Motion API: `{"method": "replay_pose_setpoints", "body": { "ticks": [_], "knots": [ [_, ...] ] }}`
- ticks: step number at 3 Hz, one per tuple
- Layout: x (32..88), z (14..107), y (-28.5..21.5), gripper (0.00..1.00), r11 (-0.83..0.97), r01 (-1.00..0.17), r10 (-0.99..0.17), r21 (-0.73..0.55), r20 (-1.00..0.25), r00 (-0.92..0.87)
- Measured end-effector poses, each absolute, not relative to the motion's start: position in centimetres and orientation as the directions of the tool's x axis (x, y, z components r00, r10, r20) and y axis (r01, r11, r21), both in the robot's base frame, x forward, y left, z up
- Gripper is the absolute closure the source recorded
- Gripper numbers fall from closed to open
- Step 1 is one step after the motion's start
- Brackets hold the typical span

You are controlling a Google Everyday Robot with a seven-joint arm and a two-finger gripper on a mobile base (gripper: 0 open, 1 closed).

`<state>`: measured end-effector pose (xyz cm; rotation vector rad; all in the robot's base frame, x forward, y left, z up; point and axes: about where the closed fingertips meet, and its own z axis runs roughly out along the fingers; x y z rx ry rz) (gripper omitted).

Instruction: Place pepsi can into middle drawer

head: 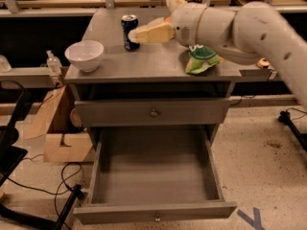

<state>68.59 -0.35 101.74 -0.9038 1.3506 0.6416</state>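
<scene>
On the counter (148, 63), the can (128, 25) stands upright near the back, with the claw (138, 34) right at its side. Whether the claw is spread cannot be told. A misjudged sideways push could topple the can toward the bowl (85, 55), well short of the open drawer (153, 211) below.

One can (129, 31), one tool (139, 34) beside, seemingly two drawers (153, 212)

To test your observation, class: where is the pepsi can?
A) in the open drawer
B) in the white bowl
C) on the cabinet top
C: the pepsi can stands upright on the cabinet top, the claw close beside it; the middle drawer holds no can.
</scene>
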Motion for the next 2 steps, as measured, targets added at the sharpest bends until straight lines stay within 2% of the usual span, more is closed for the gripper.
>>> {"method": "replay_pose_setpoints", "body": {
  "ticks": [1,2],
  "knots": [
    [73.3,97.7,1.1,0.0,0.535,-0.835,-0.103,-0.132,-0.99,0.091],
    [79.2,92.3,2.1,0.0,0.56,-0.822,-0.193,-0.105,-0.981,-0.006]
  ]
}}
